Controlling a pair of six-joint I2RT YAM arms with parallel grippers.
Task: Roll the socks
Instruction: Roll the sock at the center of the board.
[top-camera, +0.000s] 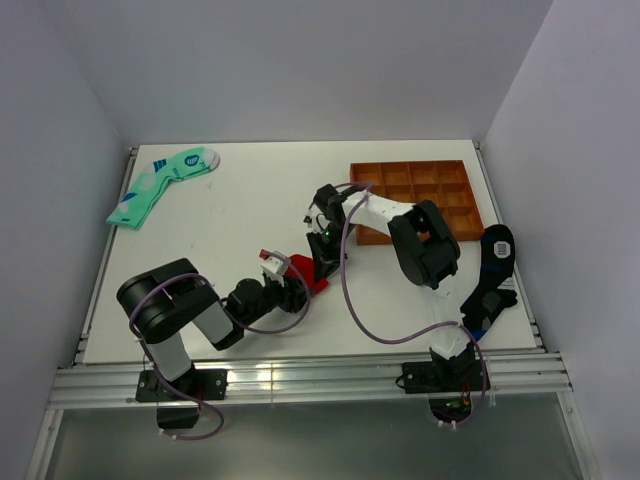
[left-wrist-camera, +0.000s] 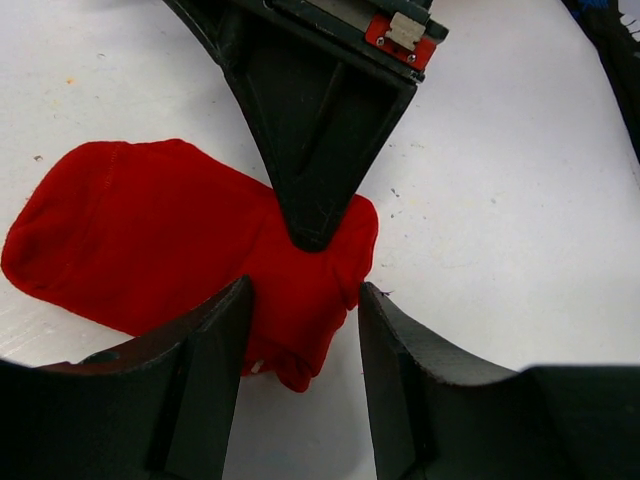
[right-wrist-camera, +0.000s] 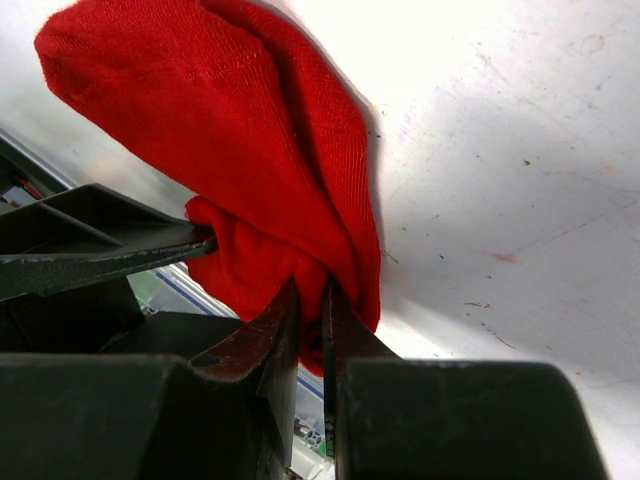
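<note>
At the far left corner of the worktop (top-camera: 240, 210) lies a mint-green sock (top-camera: 160, 185), well apart from the work. The left arm reaches from the near left edge toward the middle. Its left gripper (left-wrist-camera: 305, 290) is spread, its fingers (left-wrist-camera: 215, 340) set on either side of one end of the socks (left-wrist-camera: 150, 240); the left one seems to touch the cloth and the right one stands just clear, so it holds nothing.

The socks are a flattened red bundle near the middle of the worktop, a little toward the near edge, with the bunched end between the two tools. Just to the right of them, the right gripper (right-wrist-camera: 312, 290) comes down from the far side; in its wrist view it is clenched on a thin fold of red cloth at the bundle's end.

Further right a brown tray (top-camera: 412, 190) sits by the far right corner, and a black sock (top-camera: 495, 265) lies along the right edge.

The dangers, as I judge them:
- The pinch takes only a small fold, so a pull could slip it free or lift one layer and leave the other behind.
- The fingers of both arms crowd the same end and could knock together.
- With nothing pinning the free end, the whole bundle may drag across the surface instead of turning over itself, leaving a loose roll that springs open.
</note>
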